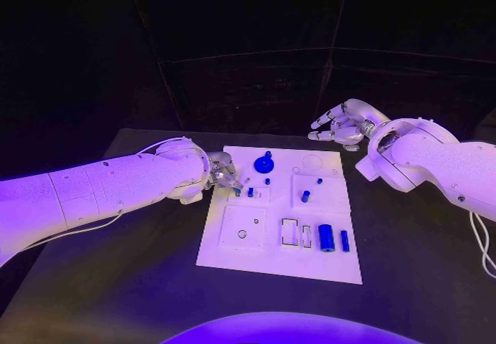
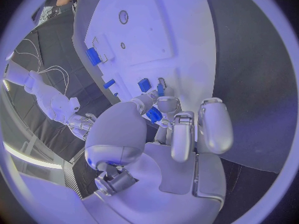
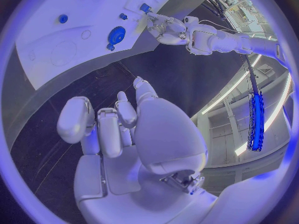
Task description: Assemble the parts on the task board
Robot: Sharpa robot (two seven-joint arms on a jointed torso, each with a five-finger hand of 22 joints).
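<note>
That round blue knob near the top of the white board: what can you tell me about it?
The round blue knob is a dark blue disc with a small stub sticking out on its far side, plastic by the look of it. It sits on the task board near the far edge, beside a faint circular outline. Nothing touches it; the left hand works just beside it.

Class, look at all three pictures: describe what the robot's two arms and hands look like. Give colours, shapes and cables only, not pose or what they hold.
Both arms are white, with thick rounded shells. Thin pale cables run loose along the left arm and hang below the right arm. The left hand and right hand are white, with many jointed fingers ending in rounded pale pads, and a smooth domed shell over each thumb base.
</note>
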